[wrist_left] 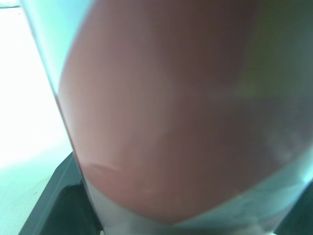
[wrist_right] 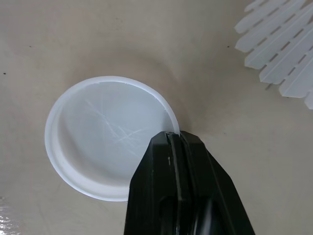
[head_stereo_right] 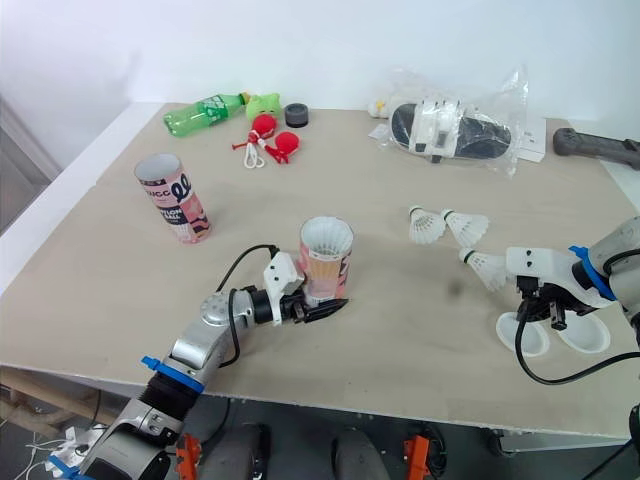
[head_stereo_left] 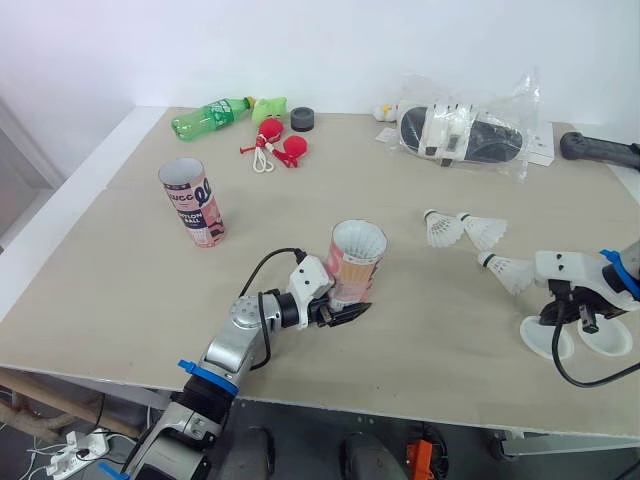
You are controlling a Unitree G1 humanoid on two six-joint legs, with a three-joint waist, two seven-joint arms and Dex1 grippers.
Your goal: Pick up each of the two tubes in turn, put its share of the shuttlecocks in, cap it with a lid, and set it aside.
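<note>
My left gripper (head_stereo_left: 338,310) is shut on the lower part of a pink tube (head_stereo_left: 353,262) near the middle of the table; the tube's open white mouth faces up. Its pink wall (wrist_left: 171,122) presses close in the left wrist view. A second open pink tube (head_stereo_left: 193,202) stands at the left. Three white shuttlecocks (head_stereo_left: 443,229) (head_stereo_left: 485,232) (head_stereo_left: 508,270) lie at the right. Two white lids (head_stereo_left: 547,340) (head_stereo_left: 610,340) lie near the front right edge. My right gripper (wrist_right: 174,139) is shut on the rim of the left lid (wrist_right: 98,132), which lies flat on the table.
At the back are a green bottle (head_stereo_left: 208,116), a red toy with a cord (head_stereo_left: 278,143), a black ring (head_stereo_left: 303,119), a clear plastic bag of black and white parts (head_stereo_left: 465,130) and a black handle (head_stereo_left: 597,149). The table's front edge (head_stereo_left: 400,405) runs close to both arms.
</note>
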